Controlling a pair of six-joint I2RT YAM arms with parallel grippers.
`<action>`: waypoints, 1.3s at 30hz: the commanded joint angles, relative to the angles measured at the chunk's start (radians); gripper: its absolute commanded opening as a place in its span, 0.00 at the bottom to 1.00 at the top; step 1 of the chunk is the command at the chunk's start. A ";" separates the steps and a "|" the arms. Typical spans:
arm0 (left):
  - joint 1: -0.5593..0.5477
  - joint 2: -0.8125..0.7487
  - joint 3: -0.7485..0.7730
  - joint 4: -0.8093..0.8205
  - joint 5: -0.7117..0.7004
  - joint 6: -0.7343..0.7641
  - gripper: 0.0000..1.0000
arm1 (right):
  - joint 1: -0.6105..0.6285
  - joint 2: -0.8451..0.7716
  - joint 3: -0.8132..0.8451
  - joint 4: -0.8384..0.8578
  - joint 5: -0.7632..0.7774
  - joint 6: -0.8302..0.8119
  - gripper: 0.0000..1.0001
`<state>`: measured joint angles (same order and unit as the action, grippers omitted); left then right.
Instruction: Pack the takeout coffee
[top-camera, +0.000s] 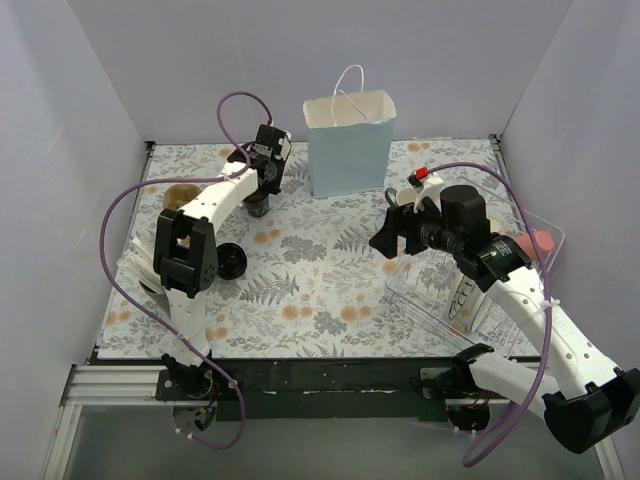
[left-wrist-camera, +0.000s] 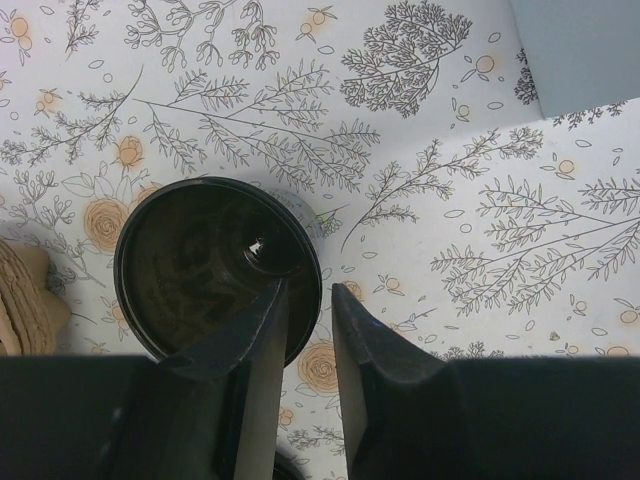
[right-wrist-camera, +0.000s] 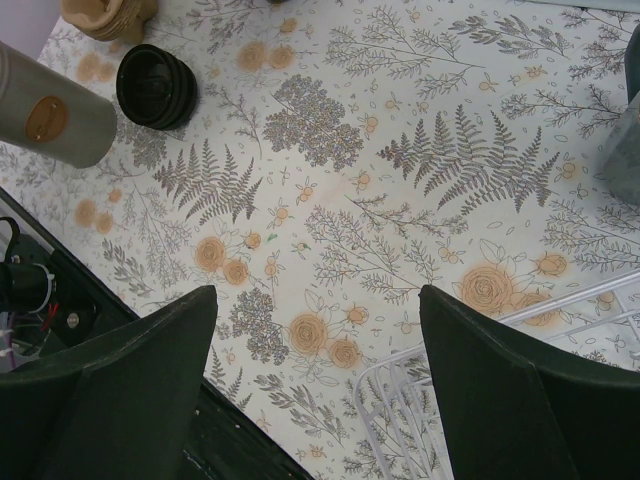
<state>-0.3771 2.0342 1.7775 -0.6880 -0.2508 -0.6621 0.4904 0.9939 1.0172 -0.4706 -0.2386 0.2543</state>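
Top external: paper bag (top-camera: 350, 150) stands right of the takeout coffee (top-camera: 258, 208).

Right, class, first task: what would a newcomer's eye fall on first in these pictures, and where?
A light-blue paper bag with white handles stands upright at the far middle of the flower-patterned table. At the far left, the left arm's fingers hang narrowly parted over the rim of the dark takeout coffee. On the right, the right arm's fingers hover wide apart beside a clear plastic bin.
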 joint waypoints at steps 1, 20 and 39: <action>-0.005 0.000 0.033 0.001 -0.016 0.002 0.24 | -0.006 -0.023 0.024 0.009 -0.007 -0.015 0.89; -0.005 0.014 0.039 0.007 -0.015 0.004 0.15 | -0.004 -0.024 0.038 -0.008 0.002 -0.026 0.90; -0.003 0.027 0.030 0.013 -0.021 0.002 0.13 | -0.006 -0.029 0.043 -0.016 0.007 -0.027 0.89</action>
<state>-0.3771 2.0743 1.7832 -0.6804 -0.2520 -0.6613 0.4904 0.9874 1.0183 -0.4793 -0.2352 0.2359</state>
